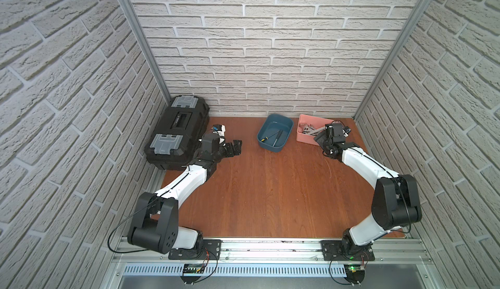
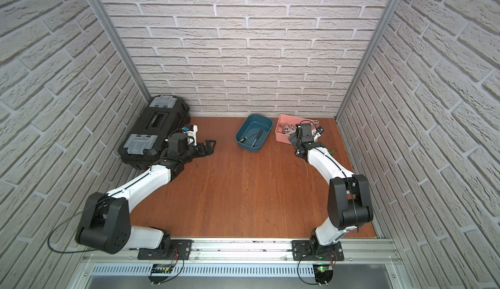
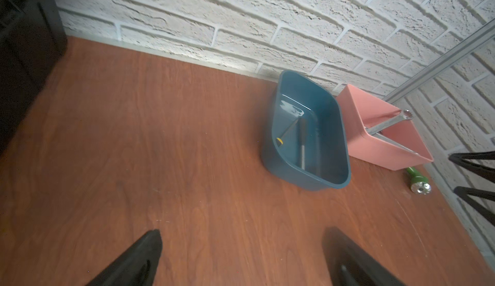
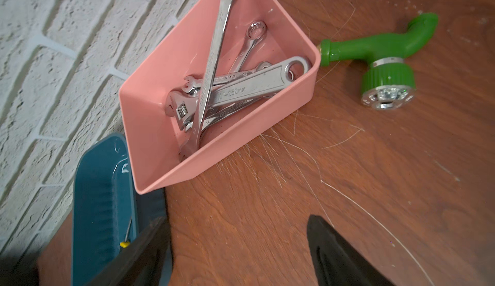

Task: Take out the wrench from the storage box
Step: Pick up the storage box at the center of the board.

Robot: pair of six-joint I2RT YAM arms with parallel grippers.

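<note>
Over on the left the black toolbox [image 1: 176, 132] sits closed against the wall, and the left tool [image 1: 237, 146] hangs just beside it with its fingers spread wide and nothing in them, well away from the job.

Towards the middle, the blue tub [image 1: 272, 127] holds a couple of thin tools, one with a yellow band; I can't make out what they are.

Right next to it is the storage box [image 4: 150, 126], at the back of the desk [image 1: 270, 193] by the wall. Nothing has come out yet: a heap of wrenches [image 4: 249, 89] lies in it, and one long wrench [image 4: 214, 54] leans up over the far rim.

The right tool [image 4: 235, 231] hovers at the box's near side, fingers apart and empty, touching no wrench. So I'd say the reach is still under way, and the grasp, lift and set-down are all left.

Furthest right, a green nozzle [image 4: 385, 62] lies on the desk just beside the box.

In both top views the right wrist covers much of the box. The long wrench's upper end is cut off in the right wrist view. I can't tell which wrench is being aimed at.
</note>
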